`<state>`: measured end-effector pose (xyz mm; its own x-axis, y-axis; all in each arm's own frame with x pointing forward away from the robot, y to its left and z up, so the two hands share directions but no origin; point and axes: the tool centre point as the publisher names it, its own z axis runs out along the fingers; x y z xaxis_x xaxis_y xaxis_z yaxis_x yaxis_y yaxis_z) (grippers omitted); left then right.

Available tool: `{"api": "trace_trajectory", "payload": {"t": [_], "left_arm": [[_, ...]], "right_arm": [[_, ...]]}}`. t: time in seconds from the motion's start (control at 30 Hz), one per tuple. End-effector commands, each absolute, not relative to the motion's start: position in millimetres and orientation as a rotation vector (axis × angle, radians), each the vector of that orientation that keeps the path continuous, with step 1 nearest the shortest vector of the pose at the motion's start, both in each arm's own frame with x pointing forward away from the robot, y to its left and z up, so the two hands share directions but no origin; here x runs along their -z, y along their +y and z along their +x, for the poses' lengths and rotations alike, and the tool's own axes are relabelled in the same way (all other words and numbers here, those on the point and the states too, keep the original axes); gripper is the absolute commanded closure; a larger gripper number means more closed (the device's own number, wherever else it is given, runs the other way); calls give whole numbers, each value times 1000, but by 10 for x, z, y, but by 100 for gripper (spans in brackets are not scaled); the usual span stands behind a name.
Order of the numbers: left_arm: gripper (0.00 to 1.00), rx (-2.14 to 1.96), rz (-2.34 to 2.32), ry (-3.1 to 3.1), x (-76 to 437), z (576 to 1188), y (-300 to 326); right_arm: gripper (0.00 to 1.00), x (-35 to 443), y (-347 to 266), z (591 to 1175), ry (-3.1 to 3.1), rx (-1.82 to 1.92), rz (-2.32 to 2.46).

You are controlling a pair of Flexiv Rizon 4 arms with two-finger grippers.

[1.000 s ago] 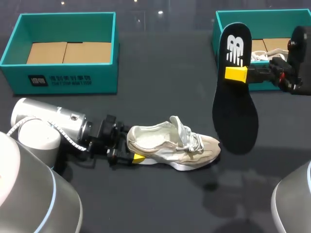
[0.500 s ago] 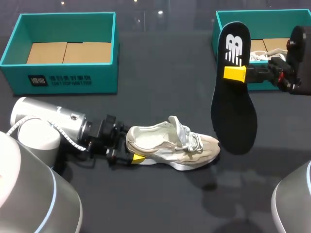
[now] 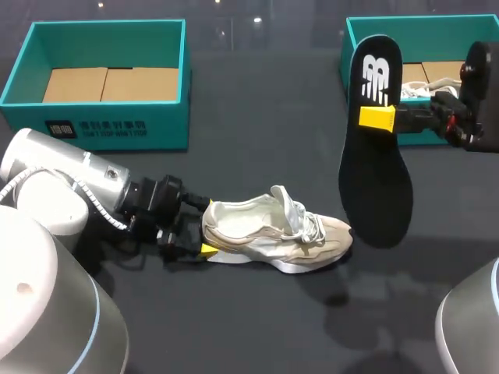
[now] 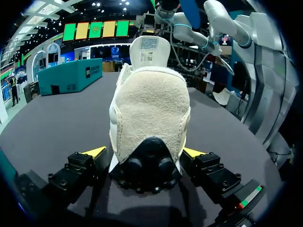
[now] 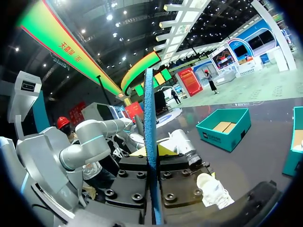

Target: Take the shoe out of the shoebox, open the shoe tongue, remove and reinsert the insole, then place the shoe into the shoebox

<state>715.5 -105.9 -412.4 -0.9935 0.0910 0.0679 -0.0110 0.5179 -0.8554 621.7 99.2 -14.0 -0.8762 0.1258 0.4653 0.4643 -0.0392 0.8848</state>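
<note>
**Left jaws:** released and spread wide, with the heel of the shoe [image 3: 273, 234] [image 4: 149, 109] between them. One yellow fingertip [image 4: 96, 152] just beside each side of the heel; firm contact not discernible. In the head view, a single yellow tip [image 3: 208, 249] low at the heel.

**Right jaws:** clenched on the insole [image 3: 374, 164], grasping it near its narrower upper end. In the right wrist view, insole edge-on [image 5: 150, 142] between the two finger blocks, blue along the edge.

**Task items:**
- Shoe: cream and white, upright on its sole on the bench [image 3: 257, 140], lower middle of the frame. Toe to the right, tongue standing up, laces loose.
- Insole: black, held upright in the air at right of centre, lower end near the toe of the shoe.

**Markings:**
- White logo on the insole just above the grasp.
- Black print on the front wall of the teal shoebox [image 3: 93, 132] at upper left.
- Label [image 4: 149, 43] on the raised tongue, too small to read.

**Arm pose:**
- Left arm [image 3: 70, 187]: entering from the lower left, low and nearly level, wrist aimed right at the heel.
- Right arm [image 3: 475, 101]: entering at the upper right edge, wrist level, aimed left.

**Also present:** second teal shoebox [image 3: 351, 47] at upper right, behind the insole, with a pale second shoe [image 3: 425, 86] partly visible inside.
</note>
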Motion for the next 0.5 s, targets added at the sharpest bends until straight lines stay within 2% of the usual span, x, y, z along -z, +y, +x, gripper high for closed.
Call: {"api": "trace_trajectory", "payload": {"t": [0.03, 0.37, 0.5], "left_arm": [[0, -1252, -104, -2864, 3959, 7100, -1028], [0, -1252, -104, -2864, 3959, 7100, -1028], [0, -1040, -78, -2910, 3859, 7190, -1043]], "right_arm": [[100, 157, 987, 6166, -1990, 2012, -641], [100, 157, 987, 6166, -1990, 2012, -641], [100, 157, 987, 6166, -1990, 2012, -641]]}}
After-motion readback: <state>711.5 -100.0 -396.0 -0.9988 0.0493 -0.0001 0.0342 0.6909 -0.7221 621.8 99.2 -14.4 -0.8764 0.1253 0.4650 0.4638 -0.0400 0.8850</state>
